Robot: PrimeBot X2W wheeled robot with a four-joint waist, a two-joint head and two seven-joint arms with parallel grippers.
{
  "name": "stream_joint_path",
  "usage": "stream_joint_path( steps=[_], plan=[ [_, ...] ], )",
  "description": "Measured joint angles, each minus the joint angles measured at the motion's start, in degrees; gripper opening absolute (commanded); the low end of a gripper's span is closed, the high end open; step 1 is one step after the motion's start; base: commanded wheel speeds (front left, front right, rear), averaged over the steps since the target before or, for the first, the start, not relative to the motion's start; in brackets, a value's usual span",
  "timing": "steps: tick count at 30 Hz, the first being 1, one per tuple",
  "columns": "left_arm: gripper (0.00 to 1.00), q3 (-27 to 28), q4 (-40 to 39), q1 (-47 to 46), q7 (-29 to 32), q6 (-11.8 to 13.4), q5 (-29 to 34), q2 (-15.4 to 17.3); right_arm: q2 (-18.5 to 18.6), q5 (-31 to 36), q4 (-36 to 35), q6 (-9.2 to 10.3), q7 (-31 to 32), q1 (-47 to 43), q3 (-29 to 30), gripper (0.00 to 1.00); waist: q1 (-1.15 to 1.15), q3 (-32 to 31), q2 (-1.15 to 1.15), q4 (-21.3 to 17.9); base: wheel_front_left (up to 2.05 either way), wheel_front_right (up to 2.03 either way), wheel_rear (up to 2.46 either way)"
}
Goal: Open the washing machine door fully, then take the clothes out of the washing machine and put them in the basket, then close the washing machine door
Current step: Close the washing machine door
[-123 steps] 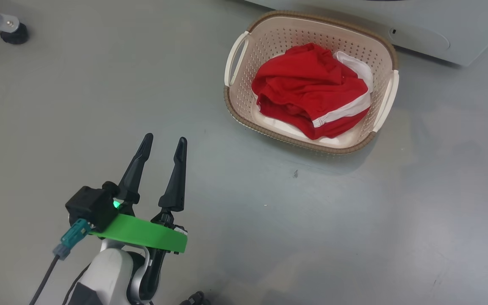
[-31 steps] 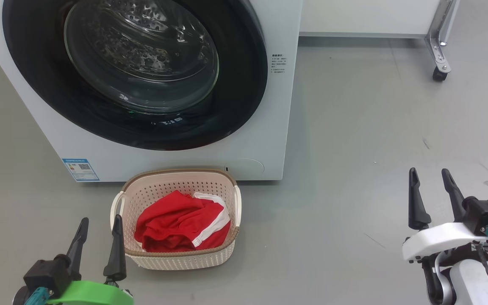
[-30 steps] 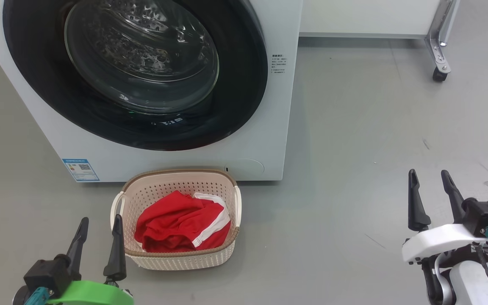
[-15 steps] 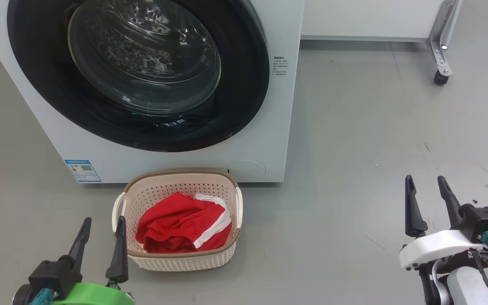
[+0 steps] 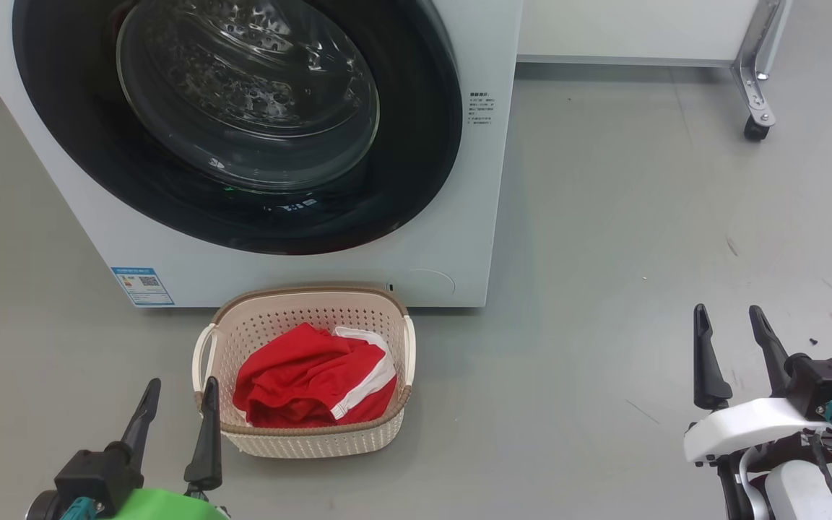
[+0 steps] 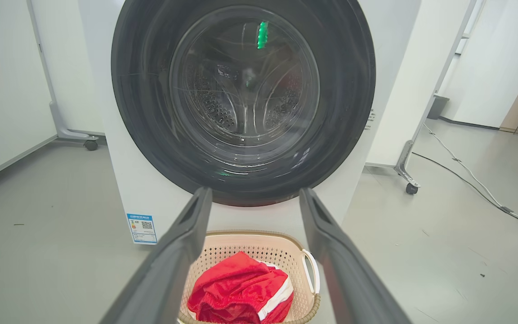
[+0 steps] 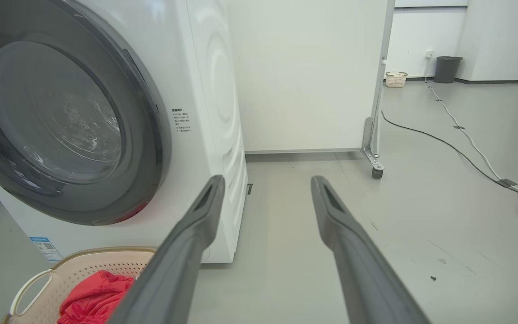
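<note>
The clothes [image 5: 315,375] are lying in the basket [image 5: 315,442], just beside the left gripper [image 5: 183,382] — it is gaping wide, holding nothing. Past it the washing machine door [image 5: 98,166] is sitting shut, so the right gripper [image 5: 727,310] is hanging wide and empty too — the job looks done.

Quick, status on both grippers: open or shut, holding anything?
Left gripper: open, holding nothing.
Right gripper: open, holding nothing.
</note>
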State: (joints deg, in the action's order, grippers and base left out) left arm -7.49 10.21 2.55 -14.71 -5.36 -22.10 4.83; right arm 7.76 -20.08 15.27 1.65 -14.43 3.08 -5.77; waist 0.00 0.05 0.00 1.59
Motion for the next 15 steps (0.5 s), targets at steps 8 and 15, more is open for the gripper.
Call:
stream_joint_path(
  steps=[8,15],
  plan=[
    [1.0,-0.37,-1.18,0.01,0.0,-0.49,0.0,-0.01,-0.07,0.15,-0.02,-0.02,0.0,-0.03,0.2,1.0,0.0,0.27,0.0,0.29,0.0,0.0,0.0],
    [1.0,-0.77,-0.01,0.06,0.0,-0.56,-0.98,-0.08,-0.29,0.4,-0.05,-0.04,0.0,-0.04,0.33,1.0,0.0,0.09,0.0,0.39,0.0,0.0,0.0]
  ],
)
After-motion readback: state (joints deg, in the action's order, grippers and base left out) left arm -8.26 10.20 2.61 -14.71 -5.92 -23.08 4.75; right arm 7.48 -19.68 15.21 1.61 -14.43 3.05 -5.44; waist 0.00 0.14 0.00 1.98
